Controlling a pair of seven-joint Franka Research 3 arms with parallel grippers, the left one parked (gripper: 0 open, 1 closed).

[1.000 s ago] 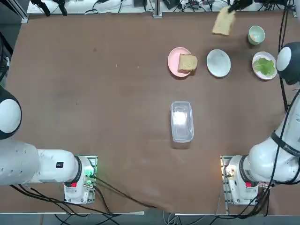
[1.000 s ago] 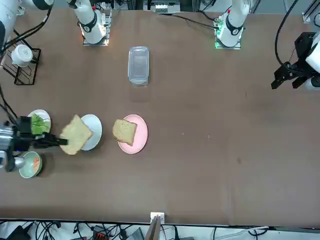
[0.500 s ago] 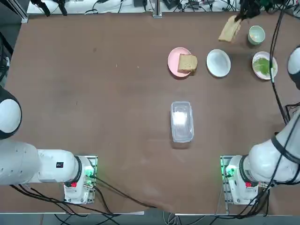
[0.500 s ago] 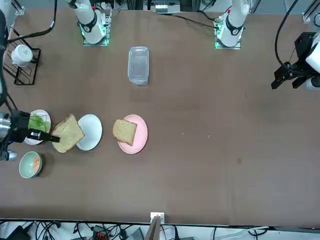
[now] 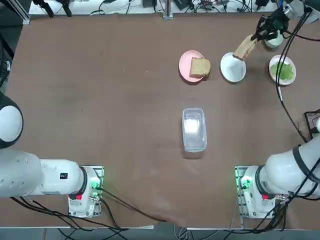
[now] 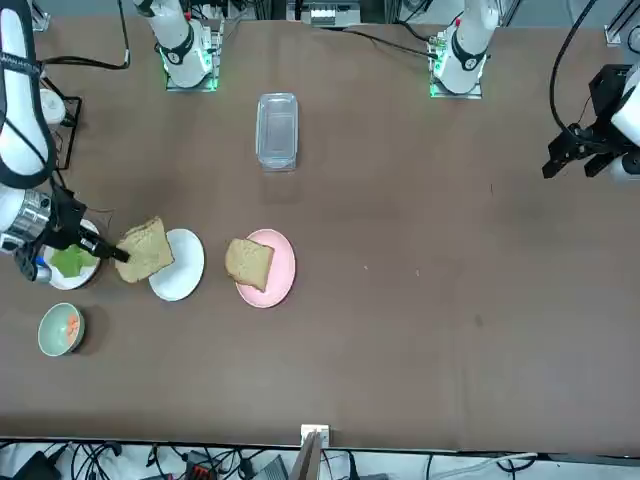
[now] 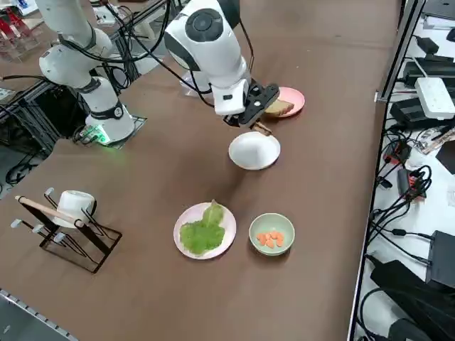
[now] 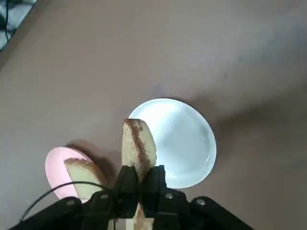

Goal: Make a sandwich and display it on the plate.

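My right gripper (image 5: 256,39) is shut on one edge of a tan toasted bread slice (image 5: 244,48), holding it tilted on edge. The slice hangs over the far right rim of the empty white plate (image 5: 233,70). In the wrist view the slice (image 8: 138,143) rises between the fingers (image 8: 127,181) above that plate (image 8: 184,143). A second bread slice (image 5: 200,67) lies on the pink plate (image 5: 186,65) to its left. Green lettuce (image 5: 282,71) rests on another white plate (image 5: 290,76) at the right. A finished sandwich is out of view.
A small pale-green bowl (image 6: 60,328) with orange bits stands near the far right edge. A clear plastic box (image 5: 194,129) sits mid-table. A wire rack with a white mug (image 7: 67,217) stands at the robot's right. Cables run along the far edge.
The right gripper has carried the bread slice from the table's far edge toward the robot and down, stopping over the rim of the empty white plate. Nothing else has moved.
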